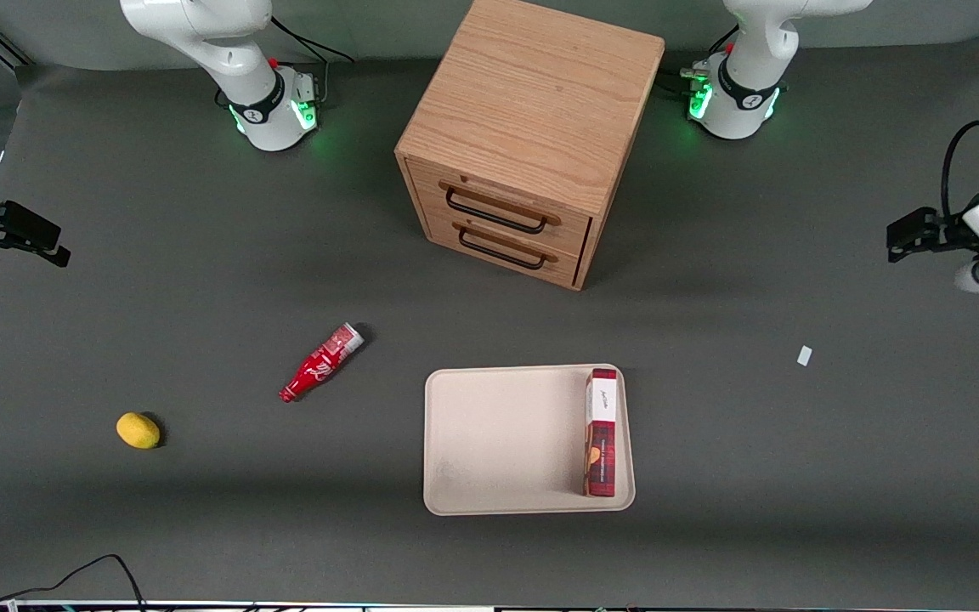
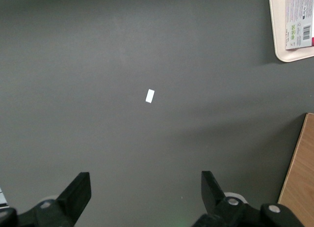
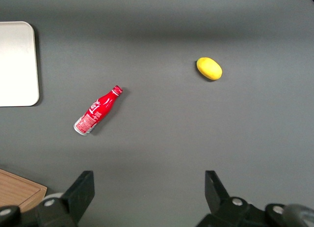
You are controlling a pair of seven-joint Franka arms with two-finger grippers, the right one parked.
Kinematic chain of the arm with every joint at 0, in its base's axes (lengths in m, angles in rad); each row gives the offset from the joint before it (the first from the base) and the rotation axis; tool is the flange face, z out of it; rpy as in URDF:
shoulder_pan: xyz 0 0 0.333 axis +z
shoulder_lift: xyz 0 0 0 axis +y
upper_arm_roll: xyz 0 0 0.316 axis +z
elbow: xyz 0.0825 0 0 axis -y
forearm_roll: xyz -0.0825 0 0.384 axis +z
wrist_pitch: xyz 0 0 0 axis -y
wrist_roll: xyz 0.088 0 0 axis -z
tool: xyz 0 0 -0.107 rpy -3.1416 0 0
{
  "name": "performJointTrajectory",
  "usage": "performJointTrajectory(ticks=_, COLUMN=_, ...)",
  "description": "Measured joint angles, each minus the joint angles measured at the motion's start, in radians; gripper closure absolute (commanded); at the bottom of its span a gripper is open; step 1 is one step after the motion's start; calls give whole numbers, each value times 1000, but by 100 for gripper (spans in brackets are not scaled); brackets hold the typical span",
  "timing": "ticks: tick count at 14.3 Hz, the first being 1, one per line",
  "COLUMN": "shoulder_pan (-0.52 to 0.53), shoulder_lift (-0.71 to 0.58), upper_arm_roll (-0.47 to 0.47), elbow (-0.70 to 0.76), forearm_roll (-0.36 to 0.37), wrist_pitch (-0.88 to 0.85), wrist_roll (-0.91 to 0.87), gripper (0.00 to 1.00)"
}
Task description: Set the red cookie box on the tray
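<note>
Red cookie box (image 1: 601, 433) — lying inside the tray (image 1: 489, 442) along its rim; gripper (image 2: 146, 190) well clear, jaws spread — should stay away.

grey table (image 1: 710, 476) carries tray (image 1: 498, 442); bottle (image 1: 319, 363); lemon (image 1: 138, 430); drawer cabinet (image 1: 532, 127); gripper (image 2: 145, 190) above

You are looking down on a table (image 1: 200, 280) covered in dark grey matte sheeting that fills nearly the whole frame. At upper centre stands a light oak cabinet (image 1: 532, 110), turned slightly askew, with two drawers (image 1: 489, 229) stacked on its front, each with a dark bar handle (image 1: 498, 214). The cabinet throws a soft shadow toward the right of the frame. Along the top edge you see a strip of pale grey-green wall (image 1: 387, 25). Lighting is even and diffuse from overhead, with no hard glare.
</note>
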Motion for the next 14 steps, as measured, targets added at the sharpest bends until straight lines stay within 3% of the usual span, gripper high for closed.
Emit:
performJointTrajectory(ticks=3, shoulder_pan=-60, shoulder_lift=-1, upper_arm_roll=68, elbow=10, forearm_roll=0, wrist_pitch=-2, wrist_roll=5, gripper=0)
performJointTrajectory(ticks=6, shoulder_pan=-64, shoulder_lift=3, upper_arm_roll=71, elbow=11, forearm_roll=-10, wrist_pitch=-3, wrist_roll=5, gripper=0)
performJointTrajectory(ticks=10, shoulder_pan=-63, shoulder_lift=8, upper_arm_roll=78, elbow=13, forearm_roll=-93, wrist_pitch=-56, wrist_roll=5, gripper=0)
performJointTrajectory(ticks=14, shoulder_pan=-64, shoulder_lift=7, upper_arm_roll=71, elbow=31, forearm_roll=-98, wrist_pitch=-84, wrist_roll=6, gripper=0)
